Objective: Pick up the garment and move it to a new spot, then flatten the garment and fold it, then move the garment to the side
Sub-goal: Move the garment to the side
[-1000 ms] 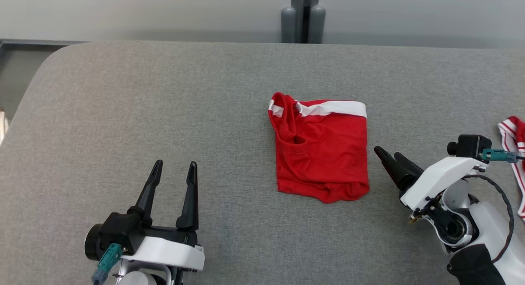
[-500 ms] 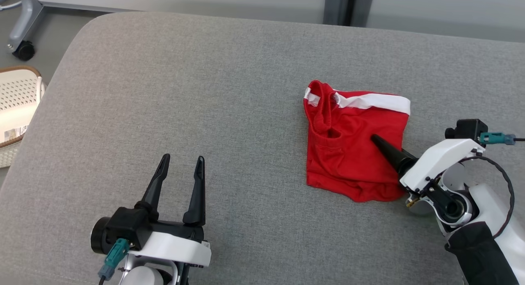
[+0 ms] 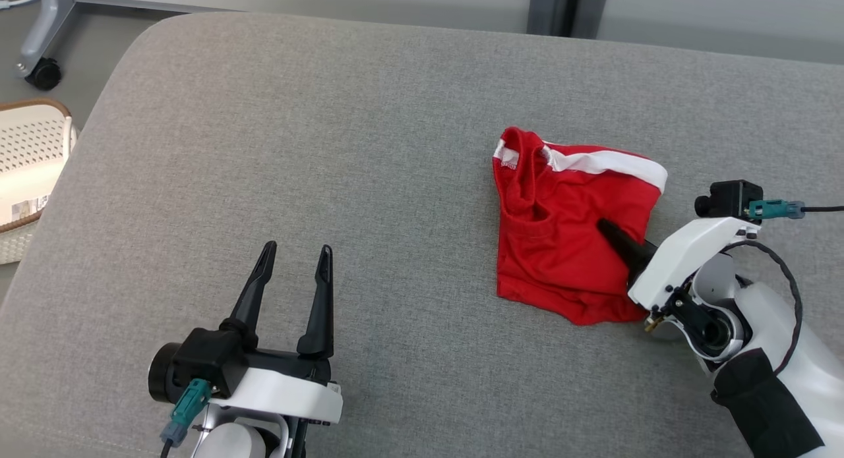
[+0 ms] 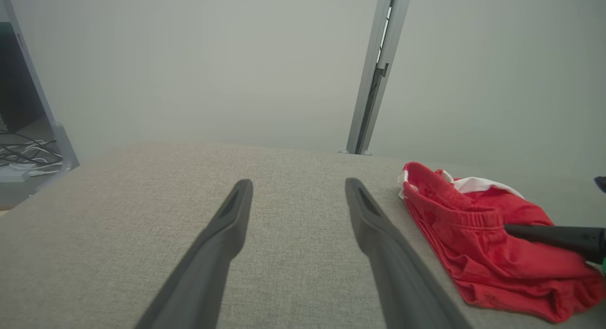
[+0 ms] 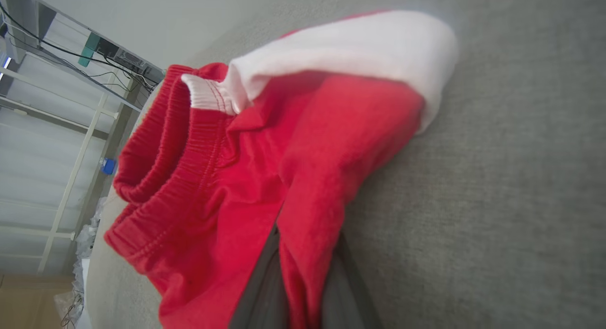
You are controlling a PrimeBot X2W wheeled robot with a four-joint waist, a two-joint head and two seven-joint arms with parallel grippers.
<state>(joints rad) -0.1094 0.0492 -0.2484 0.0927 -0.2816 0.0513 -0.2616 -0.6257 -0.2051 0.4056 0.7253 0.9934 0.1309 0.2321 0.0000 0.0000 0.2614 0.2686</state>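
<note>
Where the grey padded surface [image 3: 330, 148] runs nearest the robot, the left gripper [image 3: 297, 248] hangs over it, its two fingers spread and nothing between them. Bare surface lies open ahead of it and to its left, out to the rounded far-left corner.

To its right, well apart, the red garment [image 3: 547, 254] lies folded with a white band [image 3: 613, 163] along its far edge. There is open surface beyond it and to its left. The right gripper [image 3: 610, 230] reaches in from the garment's right side.

The head view shows one dark finger lying on top of the red cloth. The right wrist view shows a fold of the cloth nipped between both fingers [image 5: 262, 291], so this pincer is clamped on the garment.

Off the left edge, on the floor, stands a white basket [image 3: 26, 161], with a castor [image 3: 36, 72] farther back. Past the far edge rises a grey post [image 3: 560, 10].
</note>
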